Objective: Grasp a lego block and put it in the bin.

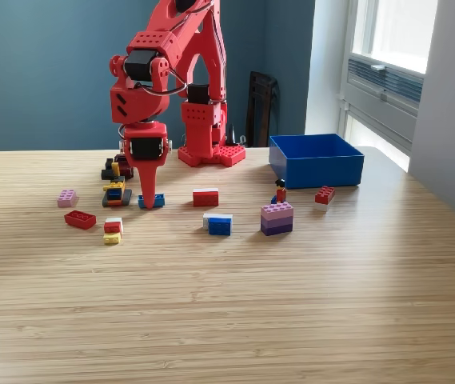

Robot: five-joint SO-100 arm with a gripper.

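My red gripper (149, 200) points straight down near the exterior view's left, its tips at a small blue lego block (157, 200) lying on the table. Its fingers (147, 180) read as one narrow wedge, and the block shows on both sides of the tip, so I cannot tell whether it is gripped. The bin (316, 160), a bright blue open box, stands at the back right and looks empty from here. Other lego blocks lie around: a red-and-white one (205, 197), a blue-and-white one (218, 223), a purple stack (277, 218), a red one (80, 219).
A heap of dark, yellow and blue bricks (115, 180) sits just left of the gripper. A pink brick (67, 198), a small red-white-yellow pile (113, 230), a red brick (325, 194) and a minifigure (280, 190) lie about. The arm's base (211, 152) stands behind.
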